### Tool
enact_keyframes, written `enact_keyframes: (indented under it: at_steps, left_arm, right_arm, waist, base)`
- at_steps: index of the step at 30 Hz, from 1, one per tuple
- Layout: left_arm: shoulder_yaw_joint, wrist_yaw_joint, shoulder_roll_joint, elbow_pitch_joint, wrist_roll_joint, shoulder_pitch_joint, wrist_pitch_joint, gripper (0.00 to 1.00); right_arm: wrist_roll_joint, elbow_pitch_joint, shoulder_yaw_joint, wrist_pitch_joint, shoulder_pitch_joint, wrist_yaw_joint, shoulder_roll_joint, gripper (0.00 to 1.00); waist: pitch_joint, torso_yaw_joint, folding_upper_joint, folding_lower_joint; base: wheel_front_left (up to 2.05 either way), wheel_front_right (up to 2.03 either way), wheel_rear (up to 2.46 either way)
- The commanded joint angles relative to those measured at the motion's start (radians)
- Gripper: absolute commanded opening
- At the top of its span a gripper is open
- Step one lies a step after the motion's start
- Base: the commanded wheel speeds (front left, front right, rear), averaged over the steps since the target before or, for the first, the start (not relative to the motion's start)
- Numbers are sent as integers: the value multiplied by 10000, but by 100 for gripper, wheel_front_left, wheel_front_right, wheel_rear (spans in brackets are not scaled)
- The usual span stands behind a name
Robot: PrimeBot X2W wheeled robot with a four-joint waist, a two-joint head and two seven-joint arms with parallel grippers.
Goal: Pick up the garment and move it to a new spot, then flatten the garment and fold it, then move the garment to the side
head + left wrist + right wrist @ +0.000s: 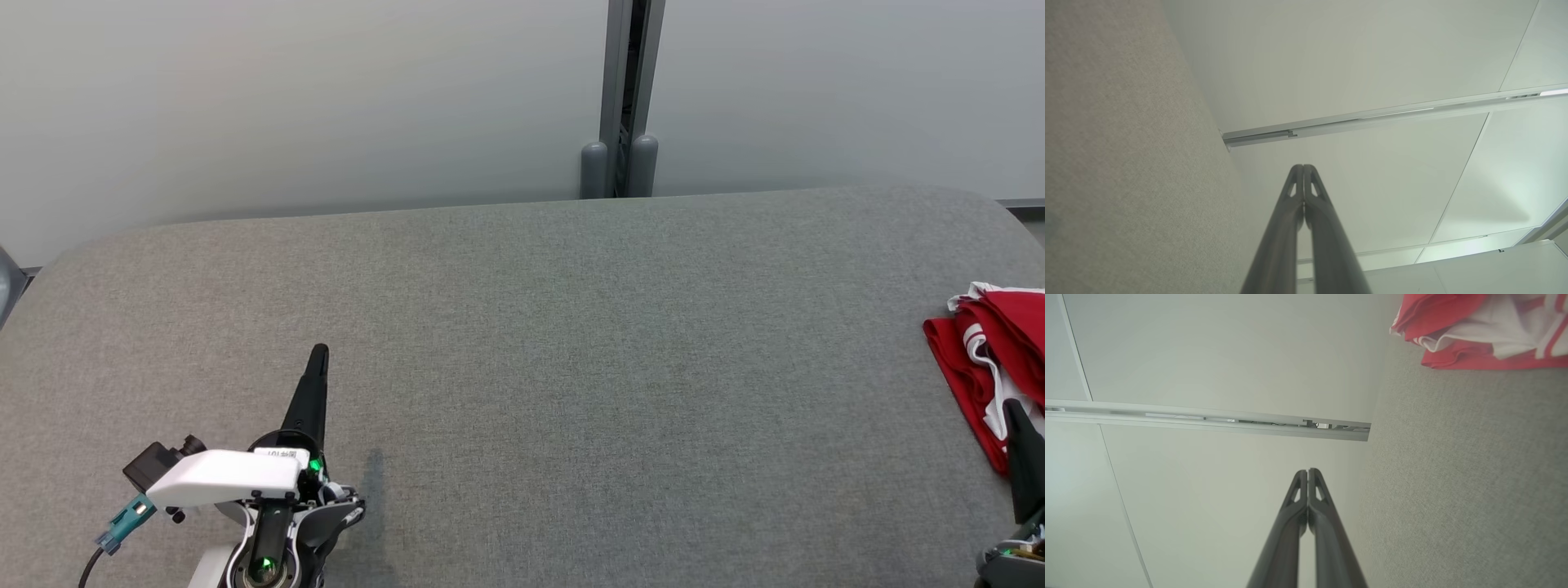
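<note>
Right end effector (1017,411): the two dark fingers lie pressed together, nothing between them. Left end effector (318,353): the same, fingers together and empty, raised clear above bare grey tabletop (571,343), well apart from the work. The garment (976,359) lies just ahead of the right end effector's tip and a little to its outer side. In the head view the fingers overlap the near fold, but the wrist view shows a strip of tabletop between the tip and the cloth, so contact cannot be told. It looks red with white bands and trim, heaped in loose folds with several edges doubled over, and part of it is cut off by the frame. Judged light, limp and not fragile; it should sag and trail when lifted, and thin layers may slip from a shallow pinch. The best hold is likely a raised fold or the thicker banded edge nearest the fingertips, taken deep. Pale wall (326,98) beyond.
</note>
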Motion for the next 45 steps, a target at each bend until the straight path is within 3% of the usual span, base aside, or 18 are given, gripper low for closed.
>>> enact_keyframes:
  at_steps: [1,8,45]
  left_arm:
    - [41,-68,49,18,-143,-184,24,0]
    - [49,-137,51,113,-562,-282,109,0]
    - [56,-121,44,104,-501,-237,118,0]
  right_arm:
    - [194,-9,-72,71,66,7,2,0]
    - [687,-1,-225,234,97,7,21,0]
    - [523,16,-329,334,26,7,101,0]
  waist:
    - [-6,1,0,0]
    - [-44,7,0,0]
    - [-46,7,0,0]
  base:
    - [0,0,0]
    - [0,0,0]
    - [0,0,0]
